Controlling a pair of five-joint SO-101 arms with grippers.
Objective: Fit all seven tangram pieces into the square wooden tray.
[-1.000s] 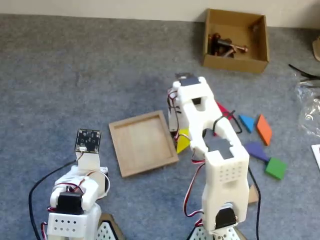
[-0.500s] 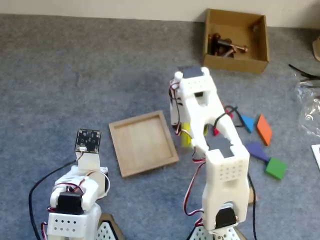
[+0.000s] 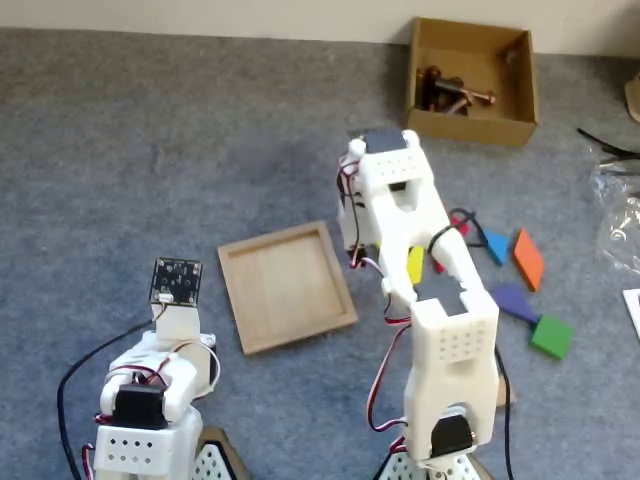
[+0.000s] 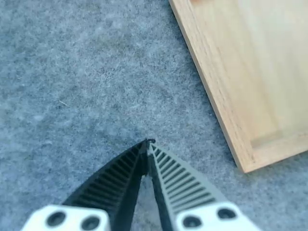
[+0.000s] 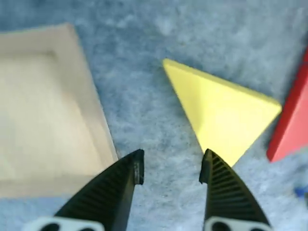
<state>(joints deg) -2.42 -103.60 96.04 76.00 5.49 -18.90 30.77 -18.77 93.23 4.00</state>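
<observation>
Grey carpet covers the whole work area. Tray lies flat on it, bare wood inside, no pieces in it. Cardboard box sits well beyond the right gripper at the far edge, with some brownish-copper items inside; can't tell what they are. Right gripper is released, jaws apart with only carpet between them. It hangs low over the strip of carpet between the tray and the yellow triangle. The tray's rim is just off one finger and the triangle just off the other, a corner of it close by that fingertip; contact can't be told. Red piece lies past the triangle on the side away from the tray, just beside it. Right arm is stretched forward from its base, its wrist covering most of the triangle in the high view, where a yellow sliver shows through the arm. The other pieces lie farther out from the right gripper, on the side away from the tray: blue triangle, orange piece next to it, purple piece, and green square nearer the arm's base. All of them lie on carpet, outside the tray. Left gripper is clenched, tips meeting, nothing in it. It points down at bare carpet, with a tray corner near it to one side. Left arm is folded back close to its base, well apart from the pieces.
</observation>
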